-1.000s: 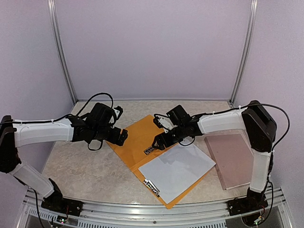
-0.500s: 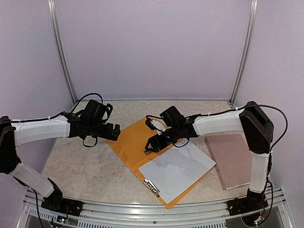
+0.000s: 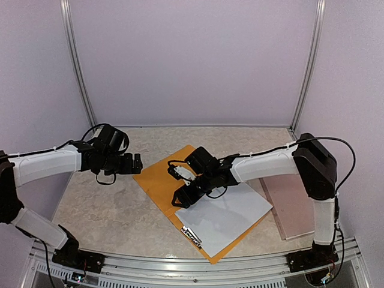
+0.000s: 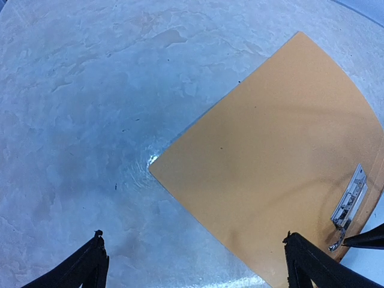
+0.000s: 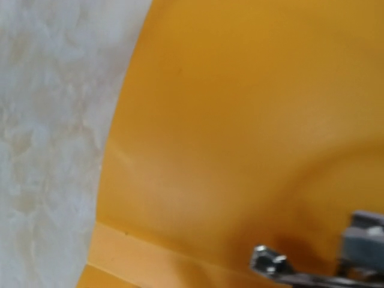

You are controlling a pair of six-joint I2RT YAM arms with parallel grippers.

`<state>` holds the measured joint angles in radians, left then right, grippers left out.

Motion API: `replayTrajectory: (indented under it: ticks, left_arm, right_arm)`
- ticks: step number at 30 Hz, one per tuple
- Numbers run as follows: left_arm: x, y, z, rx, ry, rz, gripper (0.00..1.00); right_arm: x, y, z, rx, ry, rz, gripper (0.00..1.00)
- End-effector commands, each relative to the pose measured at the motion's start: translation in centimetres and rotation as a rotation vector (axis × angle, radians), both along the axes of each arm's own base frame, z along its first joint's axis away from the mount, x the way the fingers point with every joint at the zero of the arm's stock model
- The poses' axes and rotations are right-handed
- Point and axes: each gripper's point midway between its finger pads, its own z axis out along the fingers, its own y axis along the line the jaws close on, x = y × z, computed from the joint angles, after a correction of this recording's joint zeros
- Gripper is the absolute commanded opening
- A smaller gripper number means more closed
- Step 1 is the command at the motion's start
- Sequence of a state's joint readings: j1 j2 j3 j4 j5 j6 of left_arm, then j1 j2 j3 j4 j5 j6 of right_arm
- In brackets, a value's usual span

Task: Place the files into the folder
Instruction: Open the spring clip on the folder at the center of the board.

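Files (image 3: 225,213) lie on the open folder (image 3: 157,179).
Left end effector (image 3: 137,164) released, beside folder's left corner; right end effector (image 3: 182,198) low over folder's clip (image 4: 348,201), grip unclear.

The left arm (image 3: 48,165) comes in from the left edge of the top view. The left tool (image 3: 133,164) hangs at centre-left, its fingers (image 4: 90,267) spread wide apart. The right arm (image 3: 270,163) stretches leftward from the right side. The right tool (image 3: 183,197) points down-left at mid-frame, and its finger spacing cannot be made out.
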<state>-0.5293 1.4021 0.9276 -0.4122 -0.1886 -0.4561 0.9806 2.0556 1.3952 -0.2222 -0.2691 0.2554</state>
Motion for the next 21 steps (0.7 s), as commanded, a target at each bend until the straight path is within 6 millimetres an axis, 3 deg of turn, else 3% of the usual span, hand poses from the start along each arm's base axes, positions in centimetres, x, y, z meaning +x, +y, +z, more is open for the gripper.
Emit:
replayTrajectory:
  ticks: [1,5,9,21]
  left_arm:
    - [-2.2,-0.3,-1.0,-0.116,0.082,0.027,0.99]
    - [-3.6,-1.3,-2.3,-0.216,0.139,0.023,0.99]
    - [-4.5,-2.4,-3.5,-0.321,0.208,0.041,0.99]
    - [-5.2,-6.0,-6.1,-0.550,0.354,0.054,0.92]
  right_arm:
    - [-1.1,0.8,-1.0,-0.026,0.020,0.018,0.70]
    - [-0.6,0.7,1.0,-0.020,-0.026,0.001,0.72]
    - [1.5,-1.3,3.5,-0.041,-0.105,-0.061,0.74]
    - [14.4,-12.1,4.4,-0.091,-0.152,-0.322,0.79]
